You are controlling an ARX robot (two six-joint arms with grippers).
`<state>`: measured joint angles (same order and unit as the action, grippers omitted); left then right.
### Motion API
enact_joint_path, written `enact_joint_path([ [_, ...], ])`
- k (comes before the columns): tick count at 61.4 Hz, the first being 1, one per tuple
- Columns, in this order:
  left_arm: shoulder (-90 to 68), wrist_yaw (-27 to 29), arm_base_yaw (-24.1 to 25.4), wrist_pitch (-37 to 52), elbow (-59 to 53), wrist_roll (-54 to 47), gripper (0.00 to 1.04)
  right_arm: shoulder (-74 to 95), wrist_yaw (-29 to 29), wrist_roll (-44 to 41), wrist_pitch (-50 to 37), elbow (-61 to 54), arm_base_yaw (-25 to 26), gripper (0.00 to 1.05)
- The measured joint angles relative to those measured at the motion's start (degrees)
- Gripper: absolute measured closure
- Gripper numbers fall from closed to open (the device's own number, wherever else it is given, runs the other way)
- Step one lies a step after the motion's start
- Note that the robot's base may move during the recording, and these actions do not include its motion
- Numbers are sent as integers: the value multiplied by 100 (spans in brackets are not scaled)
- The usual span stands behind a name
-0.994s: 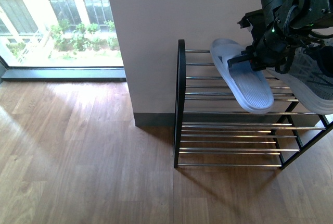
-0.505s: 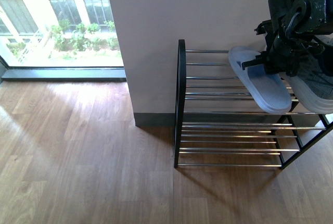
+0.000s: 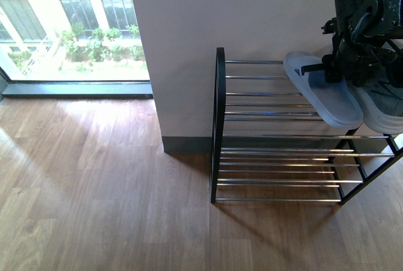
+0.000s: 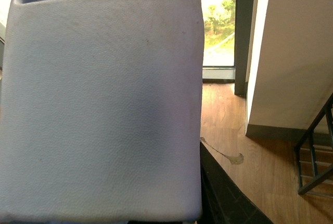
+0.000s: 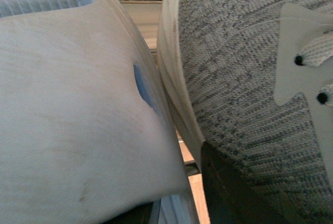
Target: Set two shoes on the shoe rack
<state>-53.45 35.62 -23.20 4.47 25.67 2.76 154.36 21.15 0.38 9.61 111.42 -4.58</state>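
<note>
In the front view my right gripper (image 3: 322,69) is opening on a pale blue-white slide (image 3: 324,98), which lies slanted over the top rods of the black shoe rack (image 3: 218,126). A grey knit sneaker (image 3: 385,102) rests on the same tier, right beside it. The right wrist view shows that slide (image 5: 73,109) pressed close against the sneaker (image 5: 244,62). My left gripper (image 4: 156,216) is shut on a second pale slide (image 4: 104,104), which fills its view. The left arm is outside the front view.
The rack stands against a white wall (image 3: 189,25) with a dark skirting. Wooden floor (image 3: 94,189) spreads to the left, up to a large window (image 3: 69,25). In the left wrist view a corner of the rack (image 4: 312,156) shows over the floor.
My right gripper has carried the slide to the right and further back over the top tier, until it sits next to the grey sneaker.
</note>
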Motion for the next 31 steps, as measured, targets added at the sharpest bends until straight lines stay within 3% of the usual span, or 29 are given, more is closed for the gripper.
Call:
enact_joint_path([
  [10, 0, -2, 0, 0, 0, 0, 103, -905, -603, 341, -527, -1043, -133, 47],
  [19, 0, 0, 0, 0, 0, 0, 103, -1843, -1069, 573, -994, -1932, -297, 24],
  [26, 0, 0, 0, 0, 0, 0, 103, -2575, -1425, 684, -1355, -2658, -374, 9],
  [31, 0, 0, 0, 0, 0, 0, 103, -3165, -1578, 734, -1644, -3246, -393, 9],
])
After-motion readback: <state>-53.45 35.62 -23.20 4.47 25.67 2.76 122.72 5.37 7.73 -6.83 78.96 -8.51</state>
